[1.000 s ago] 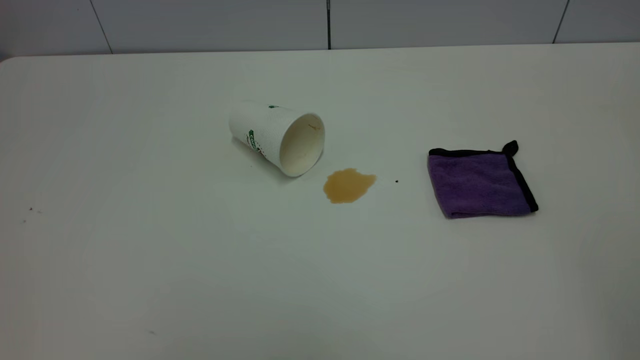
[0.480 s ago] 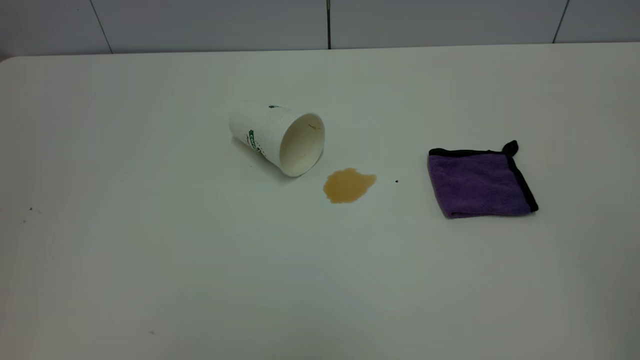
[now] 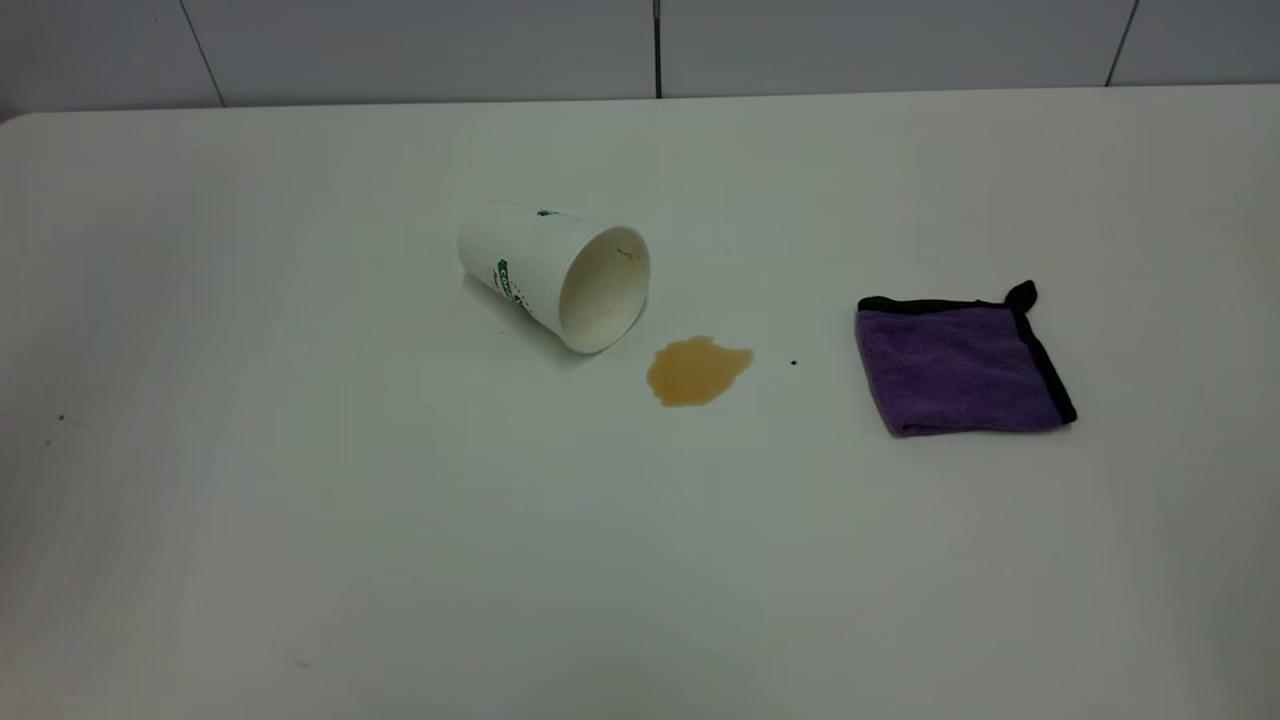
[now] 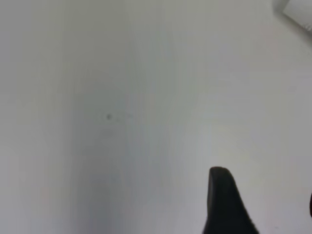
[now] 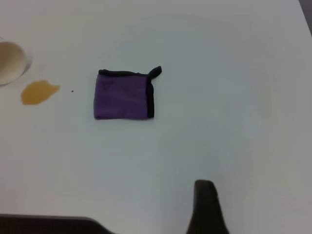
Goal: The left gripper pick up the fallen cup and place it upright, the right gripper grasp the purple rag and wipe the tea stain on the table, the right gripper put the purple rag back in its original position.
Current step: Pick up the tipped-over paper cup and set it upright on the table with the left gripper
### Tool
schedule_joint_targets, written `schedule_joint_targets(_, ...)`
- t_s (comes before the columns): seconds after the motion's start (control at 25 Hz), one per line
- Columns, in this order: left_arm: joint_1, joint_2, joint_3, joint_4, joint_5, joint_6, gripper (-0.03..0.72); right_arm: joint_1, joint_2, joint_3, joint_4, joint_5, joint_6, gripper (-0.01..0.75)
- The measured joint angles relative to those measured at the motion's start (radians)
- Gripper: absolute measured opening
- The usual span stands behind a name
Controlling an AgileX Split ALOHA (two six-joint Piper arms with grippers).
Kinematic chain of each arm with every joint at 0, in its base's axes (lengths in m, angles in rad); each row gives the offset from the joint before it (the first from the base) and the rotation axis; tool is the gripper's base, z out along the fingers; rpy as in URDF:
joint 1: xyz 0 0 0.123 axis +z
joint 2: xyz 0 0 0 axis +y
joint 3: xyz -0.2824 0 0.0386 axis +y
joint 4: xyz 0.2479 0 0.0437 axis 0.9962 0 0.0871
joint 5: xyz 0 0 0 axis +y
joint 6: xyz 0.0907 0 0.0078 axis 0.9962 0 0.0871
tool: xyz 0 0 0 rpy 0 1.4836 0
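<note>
A white paper cup (image 3: 553, 275) with green print lies on its side on the white table (image 3: 400, 520), mouth toward the front right. It shows at the edge of the right wrist view (image 5: 9, 68). A brown tea stain (image 3: 695, 370) lies just right of the mouth and also shows in the right wrist view (image 5: 39, 91). A folded purple rag (image 3: 955, 368) with black trim lies flat to the right and also shows in the right wrist view (image 5: 124, 95). My left gripper (image 4: 264, 187) is open over bare table. My right gripper (image 5: 258, 195) is open, well short of the rag. Neither gripper shows in the exterior view.
A small dark speck (image 3: 794, 362) lies between stain and rag. A tiled wall (image 3: 640, 45) runs behind the table's far edge. Part of my own body shows dark in the right wrist view.
</note>
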Motion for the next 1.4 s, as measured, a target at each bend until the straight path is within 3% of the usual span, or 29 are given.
schedule_joint_targets(0.48,-0.312,0.518,-0.309,0.0,-0.053,-0.002,0.429,0.0,0.0,0.0,0.0,0.0,0.0,0.576)
schedule_joint_targets(0.72,-0.455,0.761,-0.567,0.048,0.012,-0.058,0.429,0.0,0.0,0.0,0.0,0.0,0.0,0.576)
schedule_joint_targets(1.08,-0.618,1.077,-0.939,0.549,0.225,-0.419,0.429,0.0,0.0,0.0,0.0,0.0,0.0,0.576)
schedule_joint_targets(1.24,-0.668,1.177,-1.012,0.744,0.273,-0.561,0.429,0.0,0.0,0.0,0.0,0.0,0.0,0.576)
schedule_joint_targets(1.4,-0.703,1.232,-1.025,0.845,0.276,-0.617,0.429,0.0,0.0,0.0,0.0,0.0,0.0,0.576)
